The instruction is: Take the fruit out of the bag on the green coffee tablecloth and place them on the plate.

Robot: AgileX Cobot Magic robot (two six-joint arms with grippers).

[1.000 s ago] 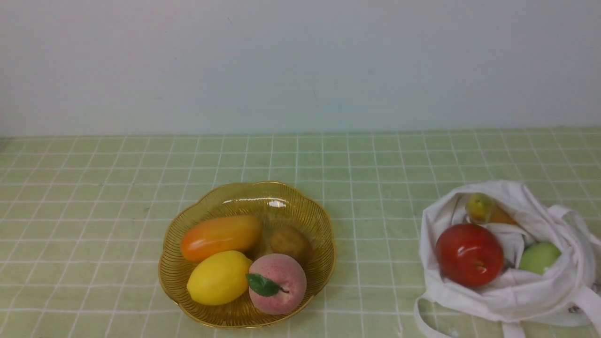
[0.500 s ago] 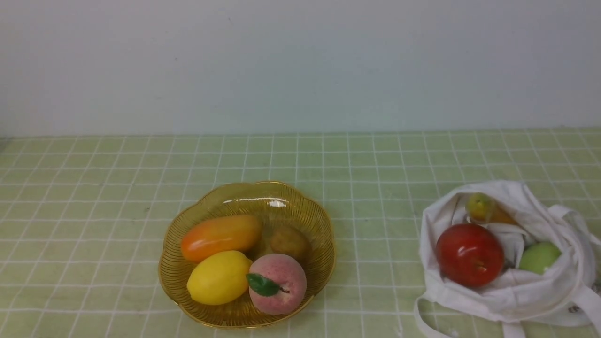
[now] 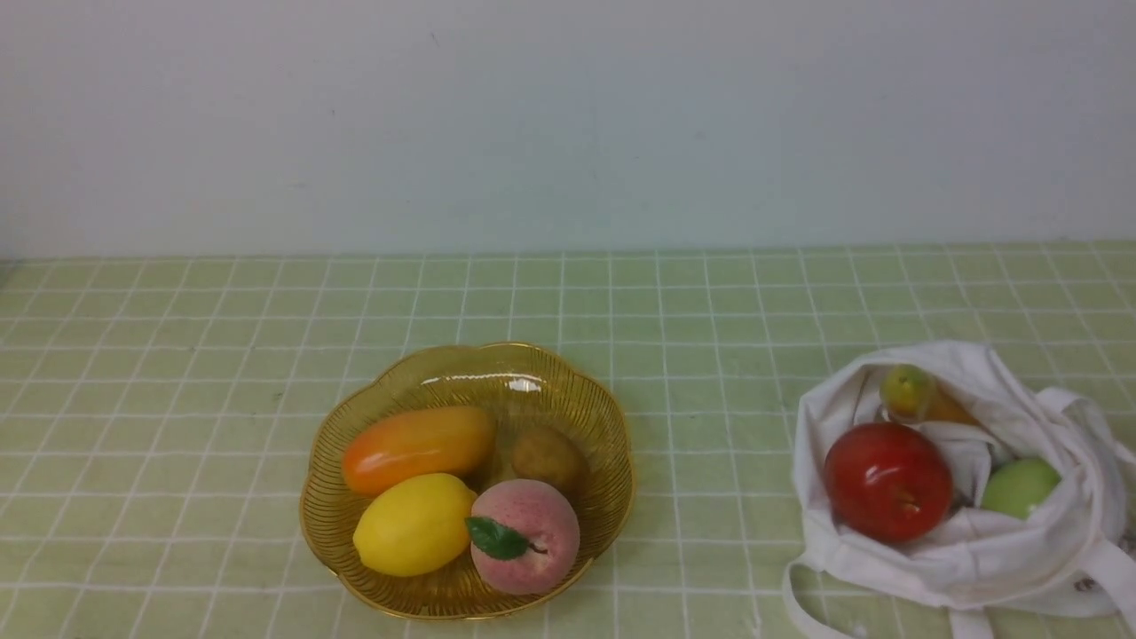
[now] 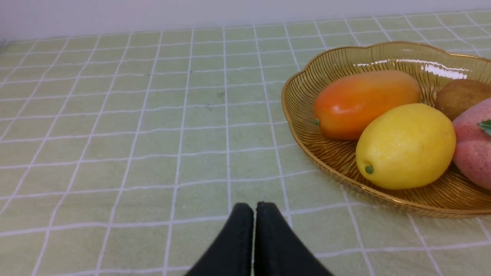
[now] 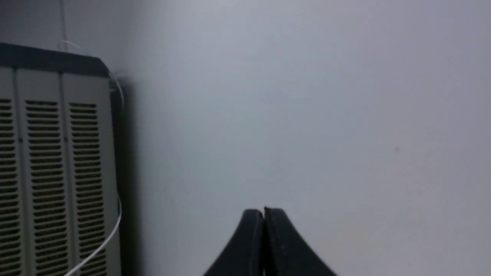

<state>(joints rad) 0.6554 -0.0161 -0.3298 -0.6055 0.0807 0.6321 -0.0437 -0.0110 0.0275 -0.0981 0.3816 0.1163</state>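
Note:
On the green checked tablecloth (image 3: 177, 355) stands the amber plate (image 3: 612, 417) holding a pink peach (image 3: 532, 541), a yellow lemon (image 3: 413, 525), an orange mango-like fruit (image 3: 417, 448) and a brown kiwi (image 3: 548, 457). The white bag (image 3: 976, 555) lies at the right with a red apple (image 3: 887, 481), a green fruit (image 3: 1019, 486) and a small yellow-green fruit (image 3: 905, 392) in its mouth. No arm shows in the front view. My left gripper (image 4: 254, 207) is shut and empty, low over the cloth beside the plate (image 4: 307, 134). My right gripper (image 5: 264, 211) is shut, empty, facing a bare wall.
A grey-white wall (image 3: 568, 124) runs behind the table. In the right wrist view a vented beige cabinet (image 5: 50, 172) with a white cable (image 5: 111, 230) stands by the wall. The bag's strap handles (image 3: 803, 612) trail toward the table's front edge.

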